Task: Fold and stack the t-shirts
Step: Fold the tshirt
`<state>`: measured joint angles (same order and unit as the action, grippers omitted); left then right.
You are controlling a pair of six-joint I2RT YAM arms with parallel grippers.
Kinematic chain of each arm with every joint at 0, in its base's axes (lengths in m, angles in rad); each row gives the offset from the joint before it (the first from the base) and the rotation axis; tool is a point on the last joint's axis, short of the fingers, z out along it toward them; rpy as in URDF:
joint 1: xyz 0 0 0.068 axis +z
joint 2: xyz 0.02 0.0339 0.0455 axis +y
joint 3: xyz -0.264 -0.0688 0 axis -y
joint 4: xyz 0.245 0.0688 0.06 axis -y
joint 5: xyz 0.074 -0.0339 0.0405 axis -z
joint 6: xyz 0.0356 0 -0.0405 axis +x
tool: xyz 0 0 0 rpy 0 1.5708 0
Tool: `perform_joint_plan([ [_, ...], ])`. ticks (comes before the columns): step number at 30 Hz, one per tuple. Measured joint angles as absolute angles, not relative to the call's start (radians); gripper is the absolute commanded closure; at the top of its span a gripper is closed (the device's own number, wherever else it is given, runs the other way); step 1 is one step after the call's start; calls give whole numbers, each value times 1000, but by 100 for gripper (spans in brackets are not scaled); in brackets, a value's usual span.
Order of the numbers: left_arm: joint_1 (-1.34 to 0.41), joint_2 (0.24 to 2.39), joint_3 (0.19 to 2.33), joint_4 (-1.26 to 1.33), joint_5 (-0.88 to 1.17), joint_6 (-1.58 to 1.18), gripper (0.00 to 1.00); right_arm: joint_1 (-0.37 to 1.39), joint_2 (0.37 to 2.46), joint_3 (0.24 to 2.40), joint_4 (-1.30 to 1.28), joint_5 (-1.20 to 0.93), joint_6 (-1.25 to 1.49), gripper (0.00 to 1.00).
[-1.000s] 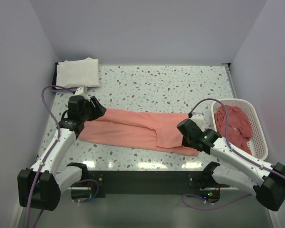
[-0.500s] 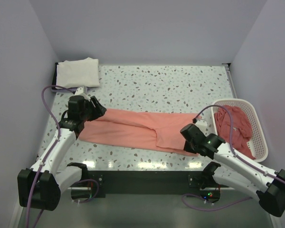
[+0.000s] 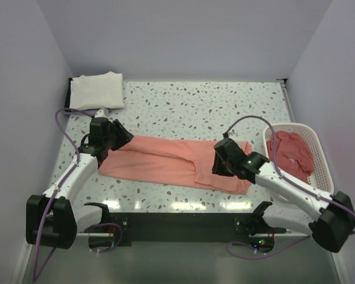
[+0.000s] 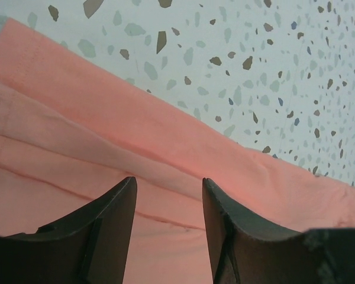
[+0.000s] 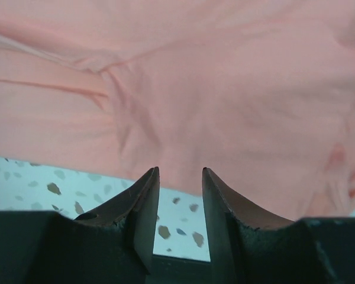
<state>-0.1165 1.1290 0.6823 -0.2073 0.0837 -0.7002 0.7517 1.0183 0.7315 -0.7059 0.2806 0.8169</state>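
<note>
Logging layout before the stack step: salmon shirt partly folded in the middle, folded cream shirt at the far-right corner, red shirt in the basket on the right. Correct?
Not quite. The folded cream shirt sits at the far-left corner, not the far-right, as the top external view shows. The rest holds: the salmon shirt lies partly folded in the middle, and the red shirt is in the basket on the right.

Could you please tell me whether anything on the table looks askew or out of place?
Only mildly: the salmon t-shirt, folded into a long strip, lies slanted across the table with creases bunched near its middle. The folded cream t-shirt in the far left corner looks neat.
</note>
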Motion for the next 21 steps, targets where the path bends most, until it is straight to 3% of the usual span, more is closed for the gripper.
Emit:
perform_joint_plan([
  [9, -200, 1417, 812, -195, -68, -769, 51, 752, 1533, 1004, -392, 211, 711, 64],
  [21, -218, 1527, 855, -208, -207, -776, 56, 752, 1841, 1196, -198, 165, 686, 67],
])
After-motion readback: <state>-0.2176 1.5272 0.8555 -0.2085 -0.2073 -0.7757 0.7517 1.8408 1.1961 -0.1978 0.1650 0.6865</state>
